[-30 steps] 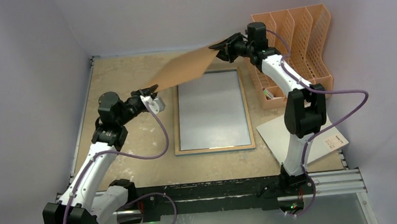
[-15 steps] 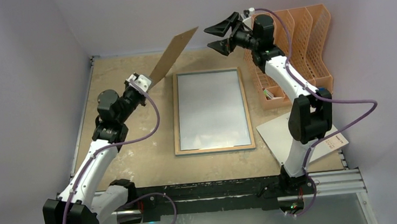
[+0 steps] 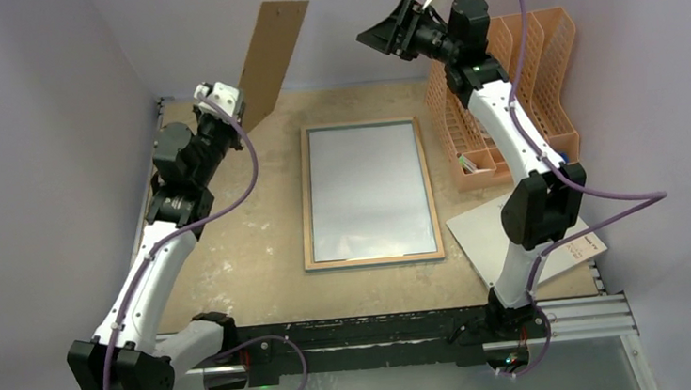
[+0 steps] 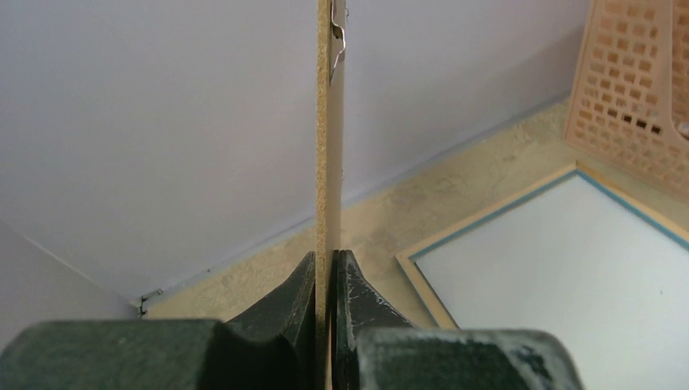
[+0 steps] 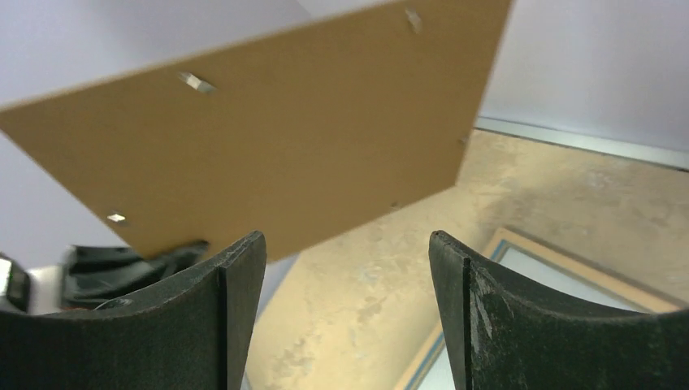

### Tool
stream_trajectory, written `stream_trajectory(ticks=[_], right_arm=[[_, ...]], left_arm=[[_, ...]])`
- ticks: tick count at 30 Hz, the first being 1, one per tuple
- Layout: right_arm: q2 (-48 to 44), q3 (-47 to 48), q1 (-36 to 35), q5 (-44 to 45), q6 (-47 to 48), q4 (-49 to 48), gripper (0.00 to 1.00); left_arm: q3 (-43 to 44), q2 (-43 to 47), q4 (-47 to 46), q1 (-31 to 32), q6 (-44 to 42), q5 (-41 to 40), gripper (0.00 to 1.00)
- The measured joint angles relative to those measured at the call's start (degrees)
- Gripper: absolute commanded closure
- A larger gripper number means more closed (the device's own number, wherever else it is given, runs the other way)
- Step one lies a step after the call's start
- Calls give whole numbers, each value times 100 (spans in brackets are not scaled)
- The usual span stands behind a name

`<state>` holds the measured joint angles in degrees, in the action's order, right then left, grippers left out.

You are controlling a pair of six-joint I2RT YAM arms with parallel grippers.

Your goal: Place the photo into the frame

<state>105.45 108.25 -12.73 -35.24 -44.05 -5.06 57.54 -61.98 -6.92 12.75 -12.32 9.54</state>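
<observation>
The left pincer (image 3: 240,108) is clamping the lower corner of a plain brown backing board (image 3: 274,50), its two dark fingers (image 4: 296,296) pressing flat against either face. The board is standing almost on edge in the air, rising over the far left corner of the bench (image 3: 233,252), close to the back wall. From the left wrist it is showing only its thin edge, with a small metal clip (image 4: 337,41) sticking out near the top. From the right wrist its broad brown face is filling the upper part of the view, and a few little metal tabs are showing along its borders.

The right pincer (image 3: 383,37) is hanging high at the back of the bench, its jaws standing wide apart with nothing between them. It is pointing left toward the board, well apart from it.

The frame (image 3: 303,199) is lying flat in the middle of the bench with its pale wood border facing up and a pale pane filling the inside; a thin cyan line is running along the inner edge. Neither pincer is touching it.

A peach file organiser (image 3: 518,57) is standing at the far right, just beside the frame's right side. A white sheet (image 3: 482,235) is lying at the near right, partly under the right arm.
</observation>
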Motion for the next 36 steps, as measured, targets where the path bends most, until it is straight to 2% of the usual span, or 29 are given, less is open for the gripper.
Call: stream_trajectory(ticks=[5,10,17,21,23,27,32,36], right_arm=[[-24,33,0,74,866,190,23],[-33,345,0,-289,1869,476,20],[-459,684,-2,-17,2898,634,17],[-645,874,0,544,3165,376,5],[-776,876,0,636,3366,262,3],[-1034,874,9,168,4151,376,2],[-1528,695,118,-481,5617,1248,2],[-1882,345,157,-575,6387,1773,3]], left_arm=[[717,-116,269,-7,109,-76,100],[1178,-129,549,-11,127,295,100],[1276,-168,503,-24,649,1495,100],[1318,-289,444,-24,940,2411,100],[1318,-304,450,-24,1023,2811,100],[1316,-306,334,-24,1290,3462,100],[1259,-313,398,-46,1423,4094,100],[1220,-417,525,-74,1475,4527,100]])
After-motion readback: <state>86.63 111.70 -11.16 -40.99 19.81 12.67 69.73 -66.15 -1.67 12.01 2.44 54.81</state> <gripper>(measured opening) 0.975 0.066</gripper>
